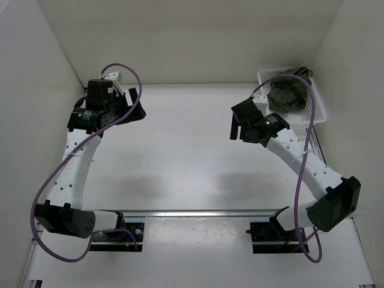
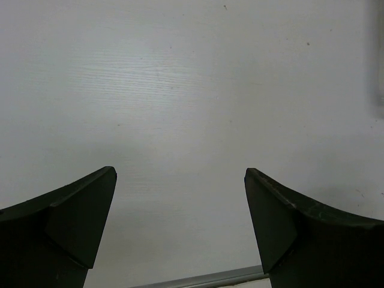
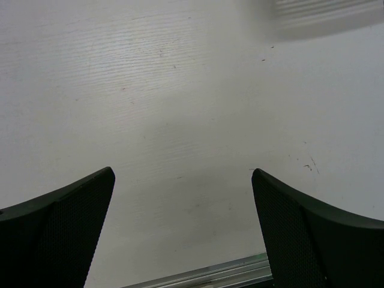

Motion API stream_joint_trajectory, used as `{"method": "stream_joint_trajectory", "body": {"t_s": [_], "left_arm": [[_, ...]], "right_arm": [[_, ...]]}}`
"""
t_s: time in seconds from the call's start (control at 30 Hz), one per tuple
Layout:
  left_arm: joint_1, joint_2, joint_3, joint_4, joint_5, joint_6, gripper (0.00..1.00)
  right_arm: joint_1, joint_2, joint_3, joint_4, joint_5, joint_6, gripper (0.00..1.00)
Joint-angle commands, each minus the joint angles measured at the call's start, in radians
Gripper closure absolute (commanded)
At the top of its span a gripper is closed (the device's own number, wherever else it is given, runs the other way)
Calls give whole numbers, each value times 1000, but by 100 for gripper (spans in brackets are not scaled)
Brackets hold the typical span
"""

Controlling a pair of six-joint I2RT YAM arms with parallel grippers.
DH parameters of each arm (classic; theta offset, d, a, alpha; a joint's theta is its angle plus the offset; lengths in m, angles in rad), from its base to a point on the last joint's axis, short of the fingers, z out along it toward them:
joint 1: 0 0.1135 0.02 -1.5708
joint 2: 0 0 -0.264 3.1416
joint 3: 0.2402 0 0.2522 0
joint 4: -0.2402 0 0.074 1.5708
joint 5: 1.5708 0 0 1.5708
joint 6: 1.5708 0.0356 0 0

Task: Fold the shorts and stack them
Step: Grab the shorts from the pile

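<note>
The dark olive-green shorts (image 1: 287, 94) lie crumpled inside the white mesh basket (image 1: 318, 111) at the back right of the table. My right gripper (image 1: 237, 122) is open and empty, hovering over bare table just left of the basket. In the right wrist view its fingers (image 3: 72, 222) stand wide apart over white tabletop. My left gripper (image 1: 134, 111) is open and empty at the back left, far from the shorts. In the left wrist view its fingers (image 2: 78, 222) are spread over bare table. Neither wrist view shows the shorts.
White walls enclose the table at the back, left and right. A metal rail (image 1: 204, 212) runs across the near edge between the arm bases; it also shows in the left wrist view (image 2: 204, 279) and the right wrist view (image 3: 204, 275). A blurred ribbed basket edge (image 3: 324, 12) shows at top right.
</note>
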Motion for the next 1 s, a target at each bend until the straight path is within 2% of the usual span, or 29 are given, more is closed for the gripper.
{"method": "stream_joint_trajectory", "body": {"t_s": [0.0,0.07,0.17,0.23,0.27,0.4,0.47,0.57,0.6,0.73,0.97], "left_arm": [[-8,-53,1,27,22,23,1],[-17,-53,1,27,11,10,1],[-17,-33,1,36,22,-6,1],[-17,-21,1,36,5,-6,1],[-17,-21,1,36,-9,4,1],[-26,-10,1,61,-34,38,1],[-26,1,11,61,-34,47,1],[-26,48,50,38,18,47,1],[-26,68,65,18,37,56,1],[-26,154,116,-39,60,69,1],[-26,167,137,-39,-135,72,1]], "right_arm": [[-1,-4,53,-12,34,-5,1],[-21,6,77,15,34,-19,1],[-87,77,152,37,-49,-96,1],[-188,130,259,37,-116,-122,1],[-273,189,295,37,-145,-122,3],[-464,360,485,37,-281,-111,13],[-541,468,565,46,-316,-102,13],[-624,608,723,36,-352,-79,5],[-642,643,761,35,-368,-79,1],[-725,835,930,12,-406,-68,1],[-793,1048,1074,112,-506,-90,1]]}}
